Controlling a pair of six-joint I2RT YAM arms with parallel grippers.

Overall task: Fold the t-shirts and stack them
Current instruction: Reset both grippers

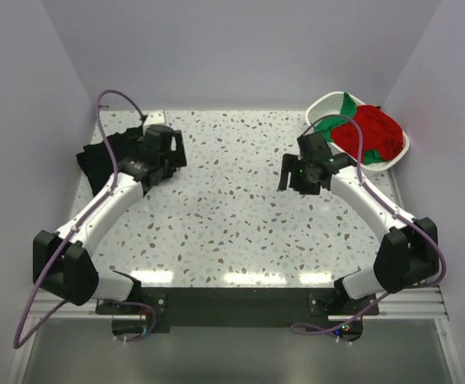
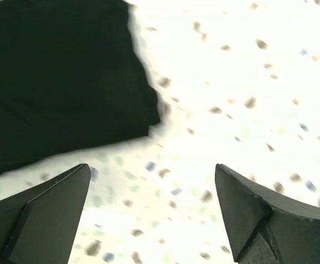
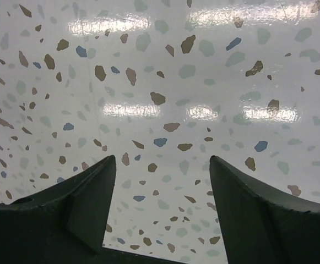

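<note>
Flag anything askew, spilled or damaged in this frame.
Nothing serious. The green t-shirt seems to hang over the rim of the basket, crumpled beside the red t-shirt. The black t-shirt lies folded at the far left. The left gripper and right gripper are open, empty.

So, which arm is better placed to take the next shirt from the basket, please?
Right: the open right hand hovers beside the white lattice basket of red and green t-shirts; the left hand is by the black t-shirts.

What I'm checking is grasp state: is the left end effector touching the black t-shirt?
Apart. Left wrist view shows speckled table between the left end effector and the black t-shirt.
</note>
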